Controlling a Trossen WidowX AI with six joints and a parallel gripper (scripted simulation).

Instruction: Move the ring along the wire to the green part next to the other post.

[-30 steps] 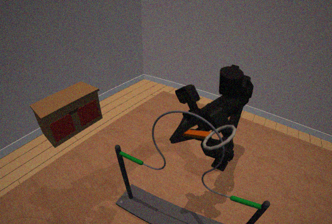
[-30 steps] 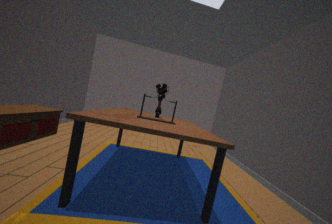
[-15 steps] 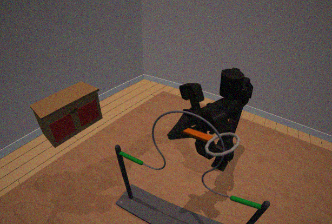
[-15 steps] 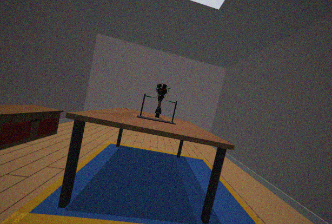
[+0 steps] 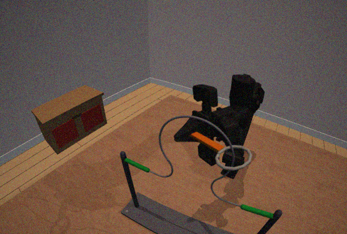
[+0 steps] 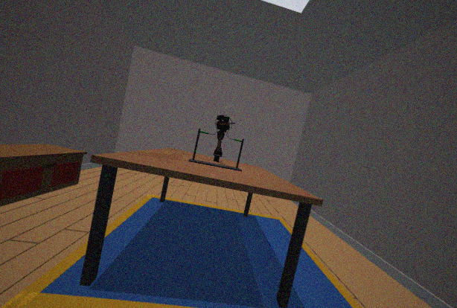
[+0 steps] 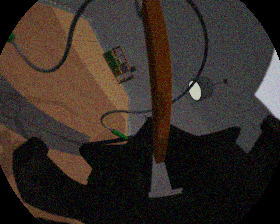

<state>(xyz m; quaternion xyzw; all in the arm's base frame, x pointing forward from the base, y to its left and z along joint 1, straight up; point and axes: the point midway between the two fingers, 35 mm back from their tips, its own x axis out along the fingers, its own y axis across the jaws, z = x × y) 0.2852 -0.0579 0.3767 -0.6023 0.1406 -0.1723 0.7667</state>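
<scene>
My gripper [image 5: 194, 136] [image 7: 152, 120] is shut on the orange handle [image 5: 208, 141] [image 7: 161, 75], at the end away from the ring. The pale ring [image 5: 250, 156] is around the descending right side of the arch of the grey wire [image 5: 160, 138] [image 7: 206, 45], above its lower right bend. Whether ring and wire touch cannot be told. The left green part [image 5: 137, 165] [image 6: 203, 132] is at the left post [image 5: 130, 181] [image 6: 196, 145]. The right green part [image 5: 256, 211] [image 6: 238, 140] is at the right post [image 5: 269, 221] [image 6: 240, 154]. The ring is mostly out of the wrist view.
The arm [image 5: 242, 93] [image 6: 222, 123] stands behind the wire. The dark base bar [image 5: 167, 216] [image 6: 214, 164] joins the posts on the wooden table [image 5: 57, 195] [image 6: 205, 178]. A cabinet [image 5: 71, 113] [image 6: 27, 150] stands away from the table.
</scene>
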